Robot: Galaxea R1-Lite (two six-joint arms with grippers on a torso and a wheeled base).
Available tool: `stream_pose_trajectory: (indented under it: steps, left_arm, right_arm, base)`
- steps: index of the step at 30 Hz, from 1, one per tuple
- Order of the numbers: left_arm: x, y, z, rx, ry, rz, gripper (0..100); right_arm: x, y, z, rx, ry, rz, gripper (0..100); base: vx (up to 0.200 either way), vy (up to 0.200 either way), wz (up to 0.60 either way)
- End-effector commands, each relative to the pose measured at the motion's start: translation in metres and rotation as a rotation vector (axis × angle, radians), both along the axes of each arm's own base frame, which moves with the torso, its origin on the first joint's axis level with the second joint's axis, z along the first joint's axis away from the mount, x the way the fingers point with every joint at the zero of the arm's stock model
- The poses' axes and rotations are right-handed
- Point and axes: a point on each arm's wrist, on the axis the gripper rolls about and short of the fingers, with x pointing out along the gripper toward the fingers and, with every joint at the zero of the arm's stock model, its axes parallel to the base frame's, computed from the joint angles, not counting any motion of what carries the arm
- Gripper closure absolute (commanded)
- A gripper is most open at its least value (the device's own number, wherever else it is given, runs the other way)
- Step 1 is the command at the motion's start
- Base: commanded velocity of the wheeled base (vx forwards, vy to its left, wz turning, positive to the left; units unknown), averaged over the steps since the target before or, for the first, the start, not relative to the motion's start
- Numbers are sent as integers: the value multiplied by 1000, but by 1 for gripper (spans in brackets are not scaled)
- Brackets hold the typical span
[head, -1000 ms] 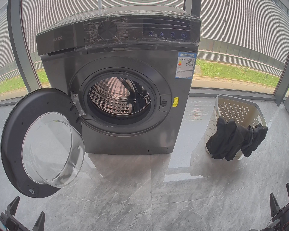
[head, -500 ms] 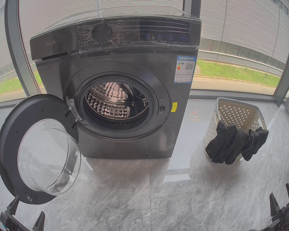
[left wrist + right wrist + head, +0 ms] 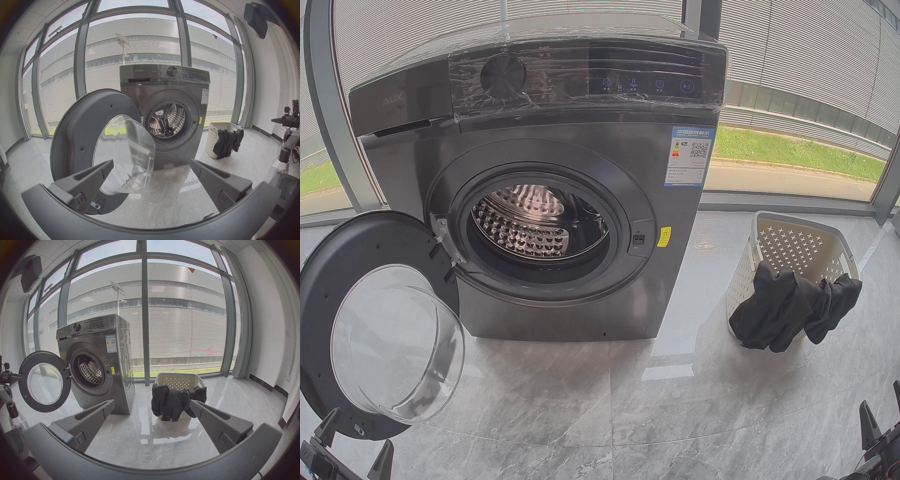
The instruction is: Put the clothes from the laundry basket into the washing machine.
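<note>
A grey washing machine (image 3: 550, 144) stands ahead with its round door (image 3: 369, 325) swung open to the left, and its metal drum (image 3: 534, 222) holds nothing. To its right stands a white laundry basket (image 3: 800, 244) with black clothes (image 3: 787, 306) draped over its front rim. My left gripper (image 3: 353, 444) is low at the near left, open and holding nothing. My right gripper (image 3: 151, 415) is low at the near right, open, well short of the basket (image 3: 179, 382). The left wrist view takes in the door (image 3: 93, 140), the machine (image 3: 175, 103) and the clothes (image 3: 228, 142).
Grey marble floor (image 3: 650, 406) stretches between me and the machine. Glass window walls (image 3: 800, 94) stand close behind the machine and basket. A dark window post (image 3: 331, 106) rises at the left.
The whole head view has shifted: machine and basket look larger and lower, so the camera has moved closer. Both grippers sit at the same spots in the view, still open.
</note>
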Motion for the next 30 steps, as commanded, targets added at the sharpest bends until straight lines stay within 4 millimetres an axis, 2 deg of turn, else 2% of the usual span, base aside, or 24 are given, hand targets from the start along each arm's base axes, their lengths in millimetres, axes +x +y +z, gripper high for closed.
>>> stream_pose_trajectory:
  steps: [1, 30]
  left_arm:
    - [0, 0, -5, -1, 1, 2, 0]
    - [0, 0, -5, 1, 1, 3, 0]
  right_arm:
    - [0, 0, -5, -1, 4, 0, 0]
    - [0, 0, -5, -1, 4, 0, 0]
  base:
    - [0, -200, 0]
    - [0, -200, 0]
